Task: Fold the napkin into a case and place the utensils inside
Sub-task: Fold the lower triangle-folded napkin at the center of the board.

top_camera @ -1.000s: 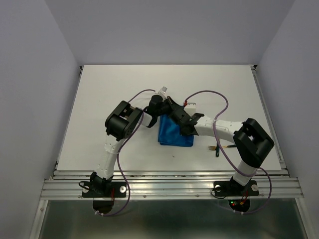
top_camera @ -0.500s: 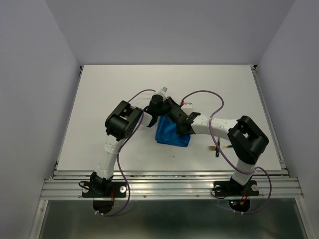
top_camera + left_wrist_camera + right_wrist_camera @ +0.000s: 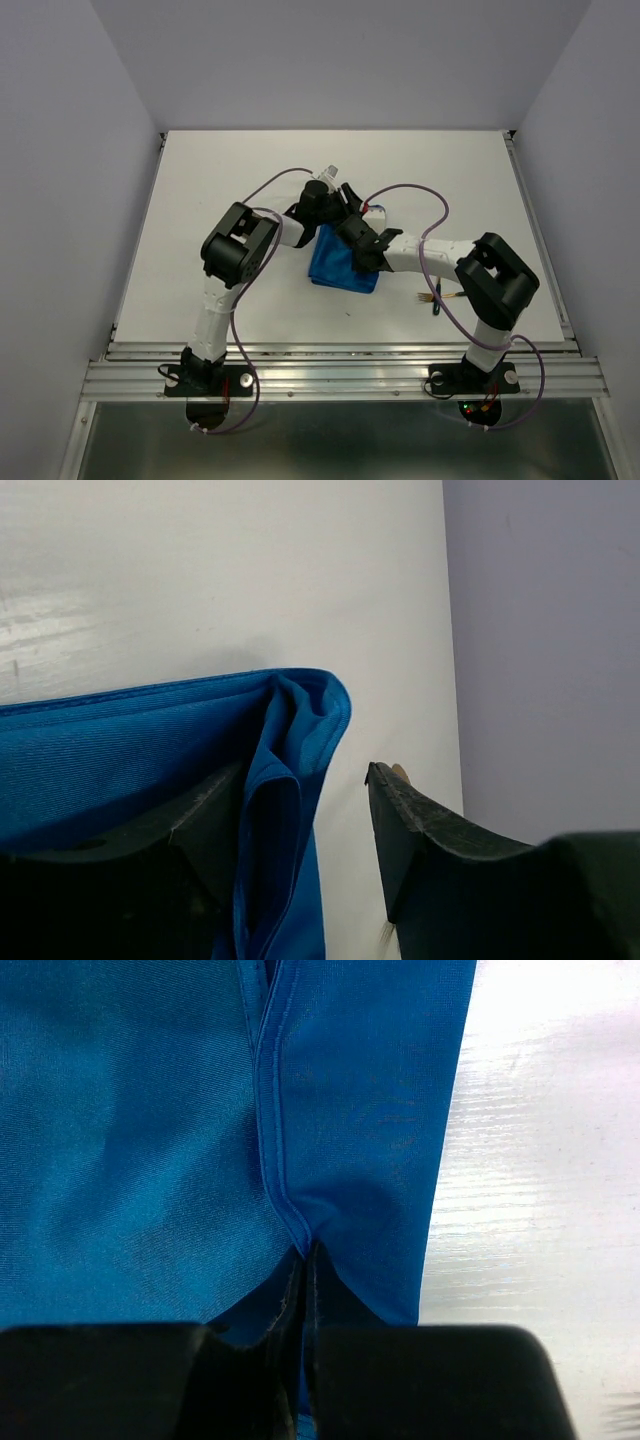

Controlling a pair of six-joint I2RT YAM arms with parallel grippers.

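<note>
The blue napkin [image 3: 343, 264] lies folded into a thick rectangle at the table's middle. My right gripper [image 3: 305, 1252] is shut on a stitched hem of the napkin [image 3: 150, 1140], near its right edge in the top view, where the gripper [image 3: 352, 232] reaches in from the right. My left gripper [image 3: 303, 780] is open; a loose doubled fold of the napkin [image 3: 150, 750] sits between its fingers, lying against the left one and clear of the right one. From above it [image 3: 330, 212] hovers at the napkin's far corner. The utensils [image 3: 432, 299] lie on the table right of the napkin.
White tabletop [image 3: 220, 180] with raised side rails and lilac walls close around it. Purple cables [image 3: 415, 190] loop over both arms above the napkin. The right arm's elbow [image 3: 497, 280] stands just beside the utensils.
My left gripper has opened and let go of the napkin fold, and its wrist has lifted a little toward the back. The napkin has slid slightly left. The right gripper stays shut.
</note>
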